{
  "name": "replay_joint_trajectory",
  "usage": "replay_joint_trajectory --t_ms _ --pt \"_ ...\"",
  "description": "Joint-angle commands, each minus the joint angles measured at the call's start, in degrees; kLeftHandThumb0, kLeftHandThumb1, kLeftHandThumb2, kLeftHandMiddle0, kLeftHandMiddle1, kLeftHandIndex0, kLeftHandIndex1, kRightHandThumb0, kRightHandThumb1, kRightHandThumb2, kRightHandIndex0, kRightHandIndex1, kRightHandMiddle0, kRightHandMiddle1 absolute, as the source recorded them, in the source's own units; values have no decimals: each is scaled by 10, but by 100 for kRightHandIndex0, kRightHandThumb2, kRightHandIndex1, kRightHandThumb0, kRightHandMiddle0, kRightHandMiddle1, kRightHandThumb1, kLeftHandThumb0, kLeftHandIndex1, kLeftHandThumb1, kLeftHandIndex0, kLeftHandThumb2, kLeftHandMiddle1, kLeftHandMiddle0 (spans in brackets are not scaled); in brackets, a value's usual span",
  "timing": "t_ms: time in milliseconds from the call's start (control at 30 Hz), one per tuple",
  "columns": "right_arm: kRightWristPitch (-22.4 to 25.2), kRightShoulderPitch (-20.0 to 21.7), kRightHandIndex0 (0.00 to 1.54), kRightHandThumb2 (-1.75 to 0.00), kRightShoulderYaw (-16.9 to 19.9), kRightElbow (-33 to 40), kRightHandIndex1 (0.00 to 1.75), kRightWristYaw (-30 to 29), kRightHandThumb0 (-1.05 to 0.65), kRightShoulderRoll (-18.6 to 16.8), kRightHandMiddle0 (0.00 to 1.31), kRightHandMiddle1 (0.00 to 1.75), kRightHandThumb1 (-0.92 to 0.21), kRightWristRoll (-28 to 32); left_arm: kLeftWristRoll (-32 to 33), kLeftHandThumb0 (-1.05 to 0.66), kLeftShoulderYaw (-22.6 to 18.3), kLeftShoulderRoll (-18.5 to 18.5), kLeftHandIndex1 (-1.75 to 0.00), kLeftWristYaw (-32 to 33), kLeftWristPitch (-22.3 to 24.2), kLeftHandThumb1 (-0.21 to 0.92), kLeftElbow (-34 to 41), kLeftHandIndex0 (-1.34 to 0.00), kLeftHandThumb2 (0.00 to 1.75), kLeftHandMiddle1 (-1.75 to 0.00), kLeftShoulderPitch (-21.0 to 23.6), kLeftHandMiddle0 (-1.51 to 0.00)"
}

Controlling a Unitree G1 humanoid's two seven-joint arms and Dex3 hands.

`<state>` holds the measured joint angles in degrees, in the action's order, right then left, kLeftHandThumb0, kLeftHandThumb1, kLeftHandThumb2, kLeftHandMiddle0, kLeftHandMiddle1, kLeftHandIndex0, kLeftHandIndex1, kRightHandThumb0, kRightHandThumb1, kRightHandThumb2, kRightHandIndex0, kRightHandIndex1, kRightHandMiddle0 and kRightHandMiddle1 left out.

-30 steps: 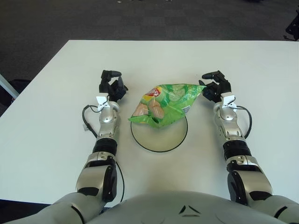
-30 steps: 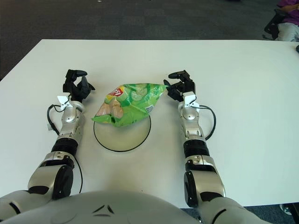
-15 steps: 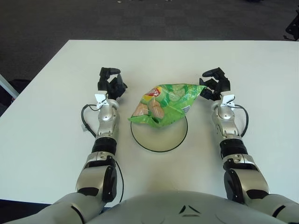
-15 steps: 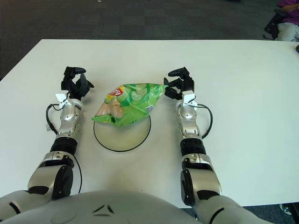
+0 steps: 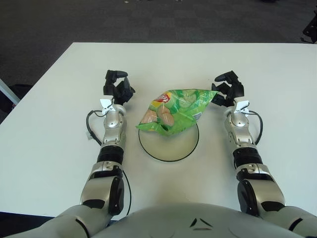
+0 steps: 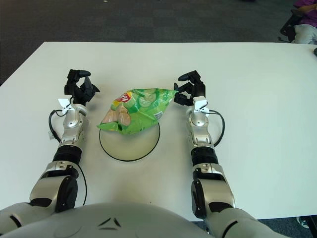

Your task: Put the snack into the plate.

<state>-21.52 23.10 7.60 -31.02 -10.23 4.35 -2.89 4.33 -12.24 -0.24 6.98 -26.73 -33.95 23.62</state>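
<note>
A green snack bag (image 5: 177, 110) lies across the far half of a white plate with a dark rim (image 5: 168, 158), its right end hanging over the plate's edge. The bag's right corner points at my right hand (image 5: 224, 91), which sits just right of it with fingers spread around the tip; no firm grip on the bag shows. On the other side, my left hand (image 5: 118, 88) is to the left of the bag and plate, a short gap away, fingers loosely bent and holding nothing.
The white table (image 5: 257, 59) stretches wide on both sides and behind the plate. Dark carpet lies beyond its far edge. A black cable (image 5: 90, 130) loops beside my left forearm, and another one (image 5: 259, 130) beside the right forearm.
Both hands have risen slightly. The snack bag and plate have not moved.
</note>
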Motion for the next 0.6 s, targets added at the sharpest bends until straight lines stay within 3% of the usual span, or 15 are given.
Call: replay_joint_trajectory --t_ms 0,200,233,333,567 --pt "-7 -2 69 -115 4 3 154 3 -1 1 39 166 -38 9 8 -38 1 0 -175 -5 8 68 6 -35 83 -175 -8 -90" --pt "-9 -4 66 -121 4 8 161 3 -1 -1 37 170 -36 10 24 -38 -7 3 -175 -10 11 68 16 -35 84 -175 -12 -90" --pt "-11 -5 73 -108 5 8 166 3 -14 -2 37 172 -48 10 27 -38 -9 3 -175 -11 11 68 18 -35 84 -175 -12 -90" --pt "-23 -4 82 -91 8 6 172 2 -30 -6 35 174 -62 16 32 -38 -10 4 -175 -10 13 68 20 -35 84 -175 -12 -90" --pt "-79 3 86 -80 20 -11 174 -14 -37 -26 33 175 -71 28 36 -38 -11 4 -175 -11 18 67 28 -35 85 -175 -13 -89"
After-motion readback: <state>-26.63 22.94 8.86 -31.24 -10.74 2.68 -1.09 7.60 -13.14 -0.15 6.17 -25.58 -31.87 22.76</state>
